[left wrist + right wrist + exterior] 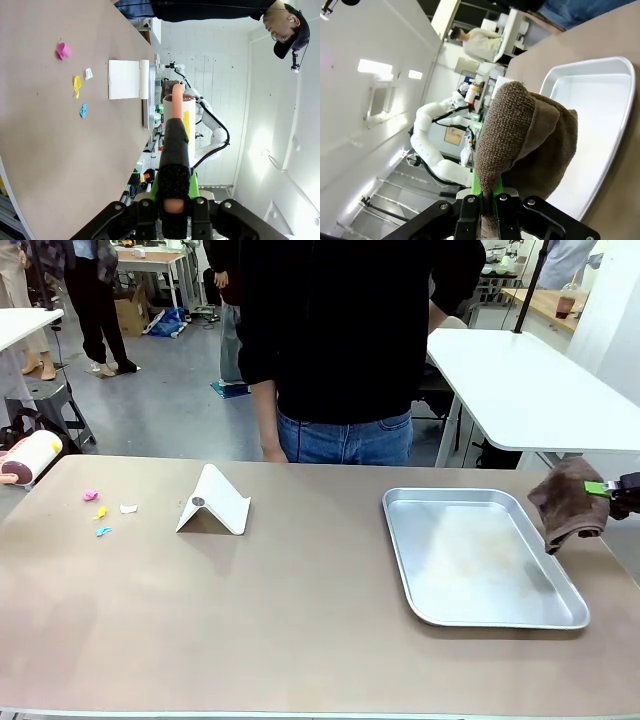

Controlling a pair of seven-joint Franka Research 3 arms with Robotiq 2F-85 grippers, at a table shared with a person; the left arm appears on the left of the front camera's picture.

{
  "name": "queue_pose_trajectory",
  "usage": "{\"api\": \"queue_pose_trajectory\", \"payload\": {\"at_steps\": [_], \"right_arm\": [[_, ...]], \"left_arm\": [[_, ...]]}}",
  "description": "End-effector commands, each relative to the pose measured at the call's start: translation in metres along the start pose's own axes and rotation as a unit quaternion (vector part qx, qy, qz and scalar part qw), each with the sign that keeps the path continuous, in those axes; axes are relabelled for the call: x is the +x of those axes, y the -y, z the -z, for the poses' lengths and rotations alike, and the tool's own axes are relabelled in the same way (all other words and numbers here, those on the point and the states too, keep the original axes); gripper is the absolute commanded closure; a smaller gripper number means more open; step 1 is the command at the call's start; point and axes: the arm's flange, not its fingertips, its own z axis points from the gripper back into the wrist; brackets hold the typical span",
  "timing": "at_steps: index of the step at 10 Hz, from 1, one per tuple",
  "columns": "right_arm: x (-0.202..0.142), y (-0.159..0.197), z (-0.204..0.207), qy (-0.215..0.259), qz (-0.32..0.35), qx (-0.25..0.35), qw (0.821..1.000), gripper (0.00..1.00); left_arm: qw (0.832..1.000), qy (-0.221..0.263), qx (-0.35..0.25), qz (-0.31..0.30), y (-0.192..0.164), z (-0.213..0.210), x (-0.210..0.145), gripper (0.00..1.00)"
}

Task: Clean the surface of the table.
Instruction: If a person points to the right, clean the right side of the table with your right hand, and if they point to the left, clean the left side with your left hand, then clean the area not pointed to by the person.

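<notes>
Right gripper point(612, 488) sits at the 3 o'clock edge of the front view, mostly cut off, just a green pad and a bit of black showing. Jaws are pinched tight on a brown cloth point(568, 505). In the right wrist view the cloth point(520, 140) bunches over the right gripper point(489, 199) and hides the fingertips. It hangs by the right rim of the metal tray point(397, 550), can't tell if it touches.

Left gripper point(172, 200) is clamped on the black-wrapped handle of a lint roller point(175, 107). The grip point is half buried behind the handle, and the white drum with a yellow patch is foreshortened. In the front view the roller point(28, 457) pokes in at 9 o'clock, partly cropped.

The table point(300, 620) spans the whole front view, tan top, near edge at 6 o'clock, corners out of frame. The tray lies on it at 3 o'clock, and a white folded stand point(213, 502) at 11 o'clock of the table's centre. Small scraps sit at 9 to 10 o'clock: pink point(90, 495), yellow point(100, 512), white point(128, 508), blue point(103, 532), too small to say what they are.

The person point(340, 340) stands at 12 o'clock behind the far edge, top cropped, one hand point(272, 453) just at the edge
</notes>
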Motion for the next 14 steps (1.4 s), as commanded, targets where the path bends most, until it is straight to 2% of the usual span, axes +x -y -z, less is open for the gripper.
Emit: {"api": "queue_pose_trajectory", "payload": {"at_steps": [1, 14], "right_arm": [[-0.0017, -0.0047, -0.0051, 0.004, -0.002, 0.011, 1.000, 0.91], [-0.0017, -0.0047, -0.0051, 0.004, -0.002, 0.011, 1.000, 0.91]], "left_arm": [[1.000, 0.000, -0.003, 0.006, 0.0038, 0.0000, -0.0024, 1.00], [1.000, 0.000, -0.003, 0.006, 0.0038, 0.0000, -0.0024, 1.00]]}}
